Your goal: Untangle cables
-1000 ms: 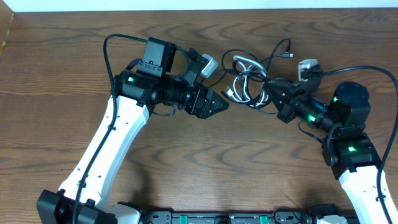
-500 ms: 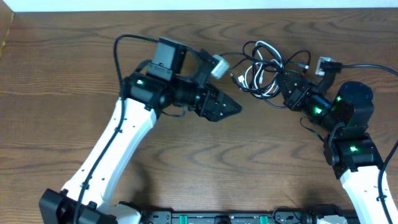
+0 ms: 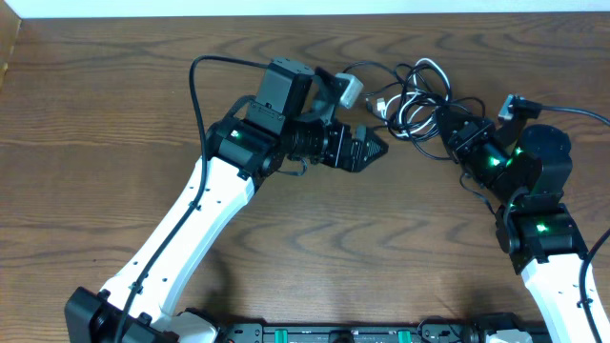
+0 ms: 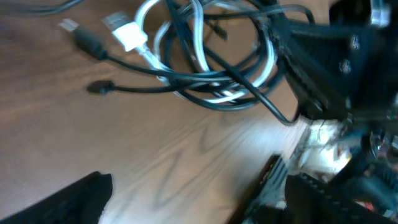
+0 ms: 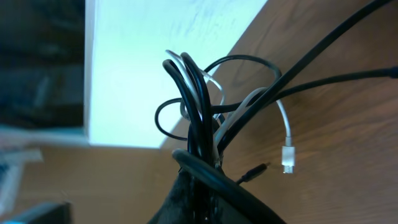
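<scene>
Right wrist: right claw (image 5: 202, 186) clamps cables (image 5: 194, 112) (grip unclear overhead)

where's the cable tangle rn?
Overhead view: the cables lie bunched toward the far side of the table, right of centre, clamped in the right gripper, with the open left gripper just to their left.

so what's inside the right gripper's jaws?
The black and white cables, bunched together, run into the right gripper. The pinch point itself is hidden in dark blur, so which strands are clamped isn't visible.
</scene>
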Robot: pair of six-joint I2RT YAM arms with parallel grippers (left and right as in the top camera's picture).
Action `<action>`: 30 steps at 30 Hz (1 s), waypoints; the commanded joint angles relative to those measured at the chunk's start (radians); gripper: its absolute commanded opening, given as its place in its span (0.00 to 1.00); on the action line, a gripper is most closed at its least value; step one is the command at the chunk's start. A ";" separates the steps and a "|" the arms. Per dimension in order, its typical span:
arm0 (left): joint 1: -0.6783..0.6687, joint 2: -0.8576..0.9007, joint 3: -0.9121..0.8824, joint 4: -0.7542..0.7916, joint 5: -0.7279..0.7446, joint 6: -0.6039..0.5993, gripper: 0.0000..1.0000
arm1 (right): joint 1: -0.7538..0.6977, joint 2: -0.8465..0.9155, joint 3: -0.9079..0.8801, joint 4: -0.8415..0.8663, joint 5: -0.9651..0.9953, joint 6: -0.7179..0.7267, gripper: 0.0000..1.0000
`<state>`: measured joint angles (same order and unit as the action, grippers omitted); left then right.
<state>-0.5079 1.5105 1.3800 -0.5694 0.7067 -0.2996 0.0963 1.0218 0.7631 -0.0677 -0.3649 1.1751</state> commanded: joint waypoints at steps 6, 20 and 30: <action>-0.018 0.007 -0.004 0.087 -0.042 -0.451 0.98 | 0.003 0.014 0.026 0.087 0.044 0.277 0.01; -0.061 0.007 -0.004 0.209 -0.118 -1.033 0.86 | 0.074 0.076 0.026 0.192 0.068 0.566 0.01; -0.061 0.007 -0.004 0.210 -0.178 -1.113 0.68 | 0.119 0.076 0.026 0.196 0.067 0.725 0.02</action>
<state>-0.5667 1.5105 1.3788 -0.3614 0.5686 -1.3743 0.1860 1.1027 0.7639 0.1165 -0.3069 1.8095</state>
